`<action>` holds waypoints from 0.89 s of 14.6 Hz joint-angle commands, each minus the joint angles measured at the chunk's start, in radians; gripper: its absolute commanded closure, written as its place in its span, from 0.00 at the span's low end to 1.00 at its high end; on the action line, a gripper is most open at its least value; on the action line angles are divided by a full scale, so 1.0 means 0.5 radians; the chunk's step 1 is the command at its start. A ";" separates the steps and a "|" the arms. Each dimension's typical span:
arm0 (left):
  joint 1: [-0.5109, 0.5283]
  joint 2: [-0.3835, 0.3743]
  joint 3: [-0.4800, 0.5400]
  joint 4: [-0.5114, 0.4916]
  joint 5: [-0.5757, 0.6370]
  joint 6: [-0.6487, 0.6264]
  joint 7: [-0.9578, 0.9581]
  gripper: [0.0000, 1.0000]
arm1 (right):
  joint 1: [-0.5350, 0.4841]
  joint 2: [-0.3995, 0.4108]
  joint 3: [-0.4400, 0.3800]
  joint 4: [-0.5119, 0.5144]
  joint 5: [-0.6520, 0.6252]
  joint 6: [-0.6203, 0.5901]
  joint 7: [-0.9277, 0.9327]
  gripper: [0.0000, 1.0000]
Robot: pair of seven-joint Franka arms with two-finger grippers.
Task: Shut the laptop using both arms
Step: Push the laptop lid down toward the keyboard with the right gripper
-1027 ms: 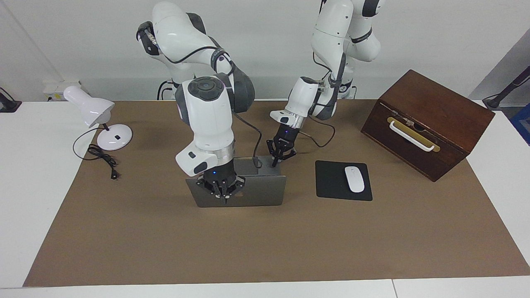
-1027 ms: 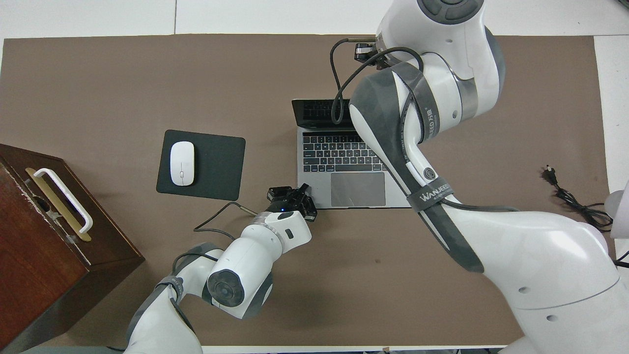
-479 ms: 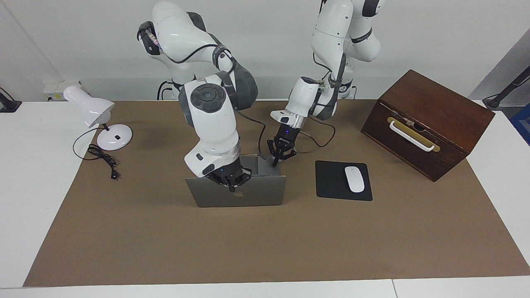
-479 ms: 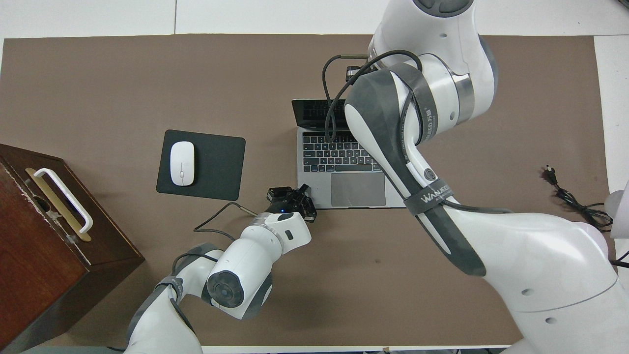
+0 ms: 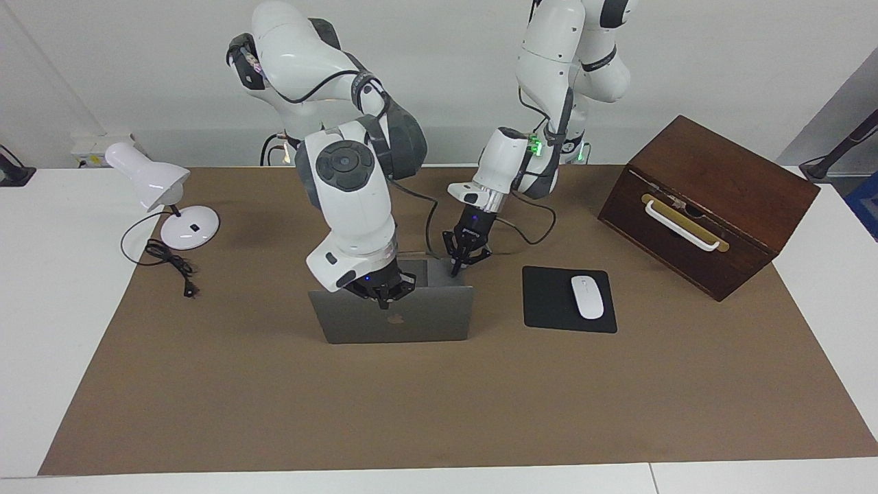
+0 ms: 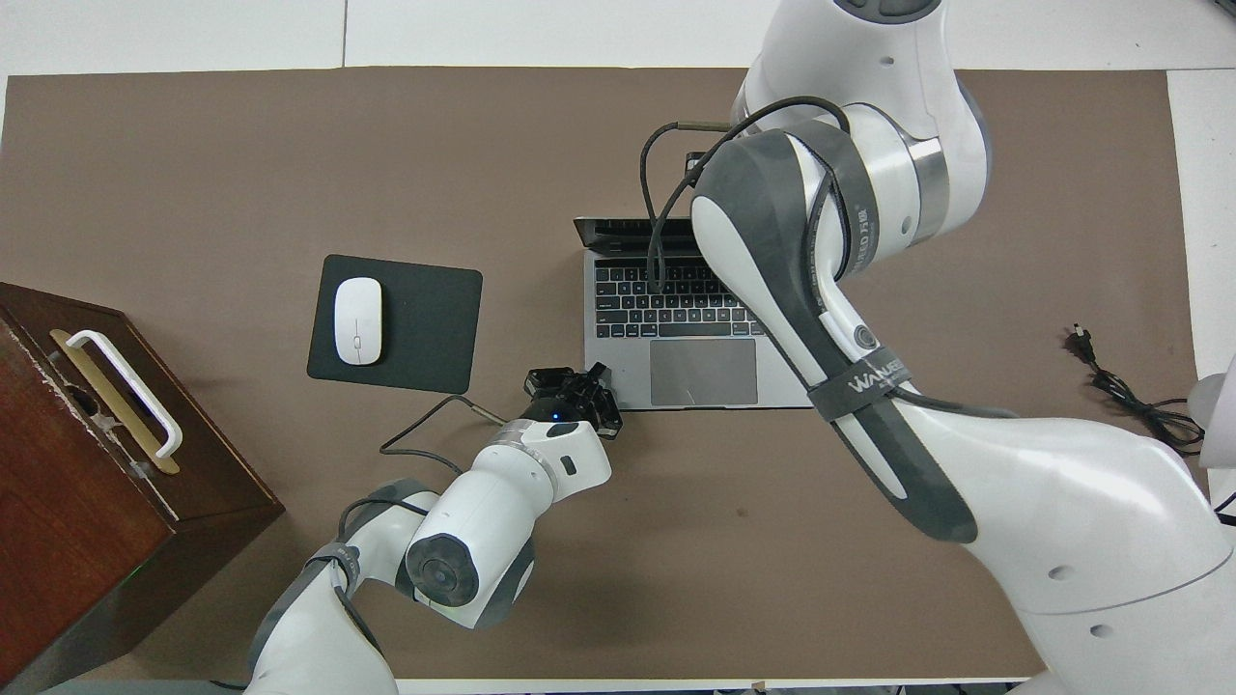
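Observation:
The silver-grey laptop (image 5: 425, 319) stands open in the middle of the table, and its keyboard shows in the overhead view (image 6: 676, 304). Its lid stands about upright, with the apple logo facing away from the robots. My right gripper (image 5: 382, 293) is shut and presses on the lid's top edge near the middle. In the overhead view the right arm hides it. My left gripper (image 5: 455, 269) is shut. Its tip rests at the base's corner nearest the robots, toward the left arm's end, and it also shows in the overhead view (image 6: 572, 381).
A black mouse pad (image 5: 549, 302) with a white mouse (image 5: 587, 296) lies beside the laptop toward the left arm's end. A brown wooden box (image 5: 720, 178) stands past the pad at that end. A white desk lamp (image 5: 147, 178) and its cord (image 5: 171, 264) are at the right arm's end.
My right gripper has moved toward the robots with the lid's top edge. The lid has swung from leaning back to about upright. The left gripper has stayed at the base's corner.

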 commanded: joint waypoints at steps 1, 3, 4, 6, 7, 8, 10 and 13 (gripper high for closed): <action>-0.030 0.008 0.024 -0.097 0.029 0.011 0.027 1.00 | -0.037 -0.121 0.036 -0.232 0.049 0.013 -0.032 1.00; -0.030 0.008 0.024 -0.110 0.029 0.011 0.033 1.00 | -0.034 -0.140 0.036 -0.317 0.049 0.065 -0.032 1.00; -0.027 0.005 0.024 -0.116 0.029 0.011 0.045 1.00 | -0.034 -0.140 0.036 -0.339 0.049 0.083 -0.035 1.00; -0.017 0.005 0.024 -0.140 0.032 0.011 0.085 1.00 | -0.034 -0.137 0.036 -0.394 0.049 0.154 -0.032 1.00; -0.017 0.005 0.024 -0.140 0.032 0.011 0.085 1.00 | -0.034 -0.140 0.036 -0.434 0.049 0.203 -0.032 1.00; -0.017 0.005 0.024 -0.140 0.032 0.011 0.088 1.00 | -0.034 -0.137 0.036 -0.462 0.049 0.243 -0.032 1.00; -0.017 0.008 0.024 -0.140 0.029 0.011 0.091 1.00 | -0.031 -0.134 0.036 -0.523 0.049 0.332 -0.032 1.00; -0.017 0.011 0.024 -0.140 0.029 0.011 0.091 1.00 | -0.027 -0.116 0.033 -0.572 0.046 0.418 -0.035 1.00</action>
